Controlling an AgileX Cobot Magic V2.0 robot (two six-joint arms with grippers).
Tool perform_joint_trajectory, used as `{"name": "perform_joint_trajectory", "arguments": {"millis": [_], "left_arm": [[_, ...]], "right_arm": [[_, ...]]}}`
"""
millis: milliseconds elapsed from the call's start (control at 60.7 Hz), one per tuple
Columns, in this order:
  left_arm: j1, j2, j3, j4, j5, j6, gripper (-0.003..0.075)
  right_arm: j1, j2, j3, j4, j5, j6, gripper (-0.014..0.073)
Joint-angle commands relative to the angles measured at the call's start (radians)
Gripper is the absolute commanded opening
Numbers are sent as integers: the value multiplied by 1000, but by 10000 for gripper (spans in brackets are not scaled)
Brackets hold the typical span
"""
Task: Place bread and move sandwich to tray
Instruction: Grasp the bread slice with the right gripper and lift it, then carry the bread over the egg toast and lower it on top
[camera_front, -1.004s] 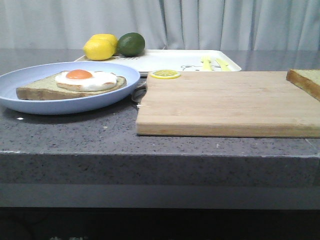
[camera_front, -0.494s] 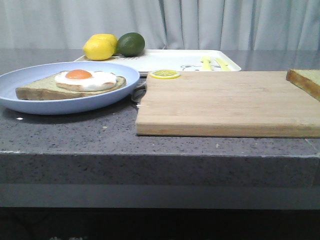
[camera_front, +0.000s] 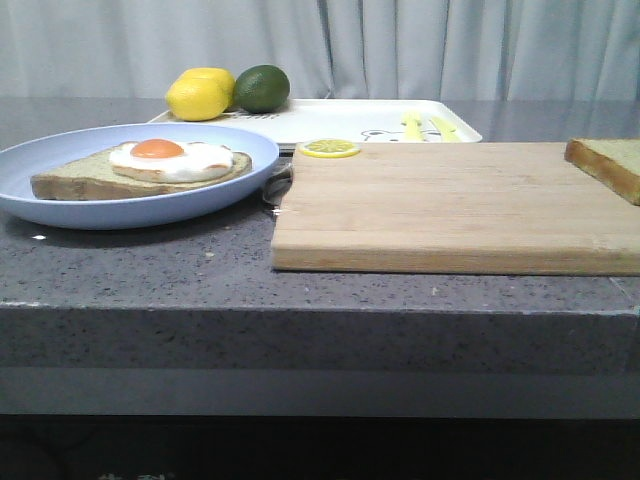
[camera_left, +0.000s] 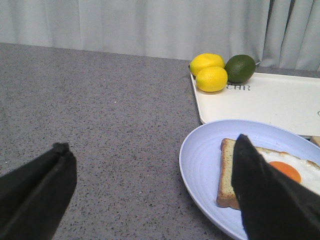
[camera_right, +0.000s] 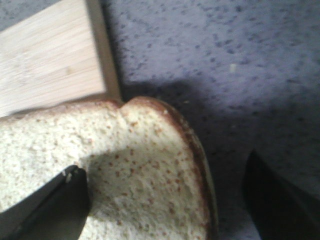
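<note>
Your tabletop (camera_front: 150, 270) runs bare left of the plate (camera_front: 60, 205). The board (camera_front: 440, 205) is cut off at the front view's right edge, its middle free. The tray (camera_front: 330, 118) lies behind it, partly hidden. The sandwich (camera_front: 140, 170) rests on the plate. The bread (camera_front: 607, 165) overhangs the board's right corner, half out of view. Left fingers (camera_left: 265, 195) are spread wide near the plate; right fingers (camera_right: 45, 210) straddle the bread, open.
</note>
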Motion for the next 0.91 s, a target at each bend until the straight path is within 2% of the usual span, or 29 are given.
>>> {"name": "perform_joint_trajectory", "arguments": {"millis": [0,49,99,214,313,478,593,675,774,889], "left_arm": [[-6,6,-35,0,-87,-5,616],[-6,6,-35,0,-87,-5,616],[-6,6,-35,0,-87,-5,616],[-6,6,-35,0,-87,-5,616],[-6,6,-35,0,-87,-5,616],[-6,6,-35,0,-87,-5,616],[-6,6,-35,0,-87,-5,616],[-6,6,-35,0,-87,-5,616],[-6,6,-35,0,-87,-5,616],[-6,6,-35,0,-87,-5,616]], "right_arm": [[-1,-33,-25,85,55,-38,535],[-1,-33,-25,94,66,-38,448],[-1,-35,-25,94,73,-38,310],[-1,-50,-25,94,73,-38,85],[-1,-86,-26,94,69,-38,-36],[-1,-171,-38,146,73,-34,-59],[0,-229,-38,283,101,-34,-59],[15,-249,-37,435,146,-36,-59],[75,-249,-35,562,171,-44,-59],[193,-249,-35,630,139,-44,-59]]}}
